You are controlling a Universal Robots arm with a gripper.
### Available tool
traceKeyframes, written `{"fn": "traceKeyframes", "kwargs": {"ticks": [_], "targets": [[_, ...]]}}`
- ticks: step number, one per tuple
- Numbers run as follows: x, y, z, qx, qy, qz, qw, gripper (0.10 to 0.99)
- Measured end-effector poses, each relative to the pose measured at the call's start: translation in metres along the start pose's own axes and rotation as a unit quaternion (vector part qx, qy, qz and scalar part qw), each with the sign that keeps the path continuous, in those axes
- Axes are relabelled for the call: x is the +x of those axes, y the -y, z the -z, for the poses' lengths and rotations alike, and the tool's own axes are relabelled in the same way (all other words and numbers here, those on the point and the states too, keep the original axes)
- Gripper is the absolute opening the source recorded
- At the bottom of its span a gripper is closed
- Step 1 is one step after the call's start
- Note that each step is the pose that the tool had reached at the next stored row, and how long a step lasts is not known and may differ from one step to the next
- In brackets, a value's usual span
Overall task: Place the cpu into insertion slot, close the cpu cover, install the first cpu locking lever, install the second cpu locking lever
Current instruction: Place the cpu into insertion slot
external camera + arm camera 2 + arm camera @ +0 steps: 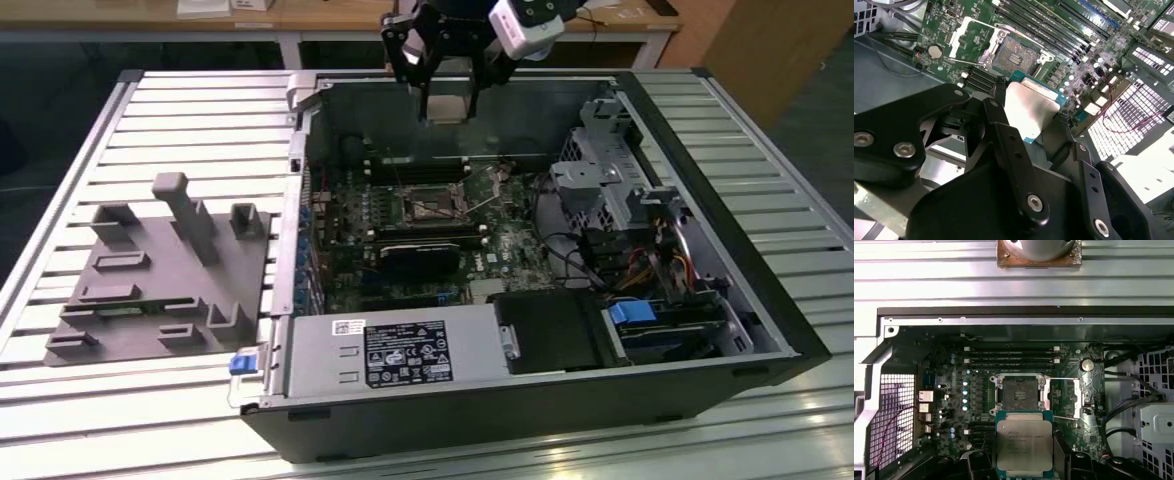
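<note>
The gripper (447,100) clamps the cpu (1024,447) between its 2 fingers; in the exterior view the uncovered insertion slot (430,203) lies at 6 o'clock from it, well apart.

Wrist: black wrist (447,30) held high in the exterior view, pointing down.
Gripper: black two-finger gripper (447,108), clamped on flat square silver-grey cpu (1024,445).
Fingers: black fingers (1004,135) pressing opposite chip edges.

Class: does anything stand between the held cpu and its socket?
Nothing visible does. The flat silver-grey square cpu hangs above the bare dark square insertion slot, whose thin silver cover frame is swung aside.
</note>
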State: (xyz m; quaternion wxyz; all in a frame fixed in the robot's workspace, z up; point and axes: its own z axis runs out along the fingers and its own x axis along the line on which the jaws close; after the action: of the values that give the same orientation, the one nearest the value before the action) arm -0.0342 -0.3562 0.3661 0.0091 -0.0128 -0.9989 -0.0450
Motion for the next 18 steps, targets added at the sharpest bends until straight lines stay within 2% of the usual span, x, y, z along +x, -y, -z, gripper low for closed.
{"fn": "traceKeyframes", "kwargs": {"ticks": [8, 18], "targets": [[0.0011, 0.0008, -0.0087, 0.0021, 0.0006, 0.0, 1.0, 0.537], [0.0026, 0.0023, -0.0248, 0.0031, 0.0053, 0.0, 1.0, 0.537]]}}
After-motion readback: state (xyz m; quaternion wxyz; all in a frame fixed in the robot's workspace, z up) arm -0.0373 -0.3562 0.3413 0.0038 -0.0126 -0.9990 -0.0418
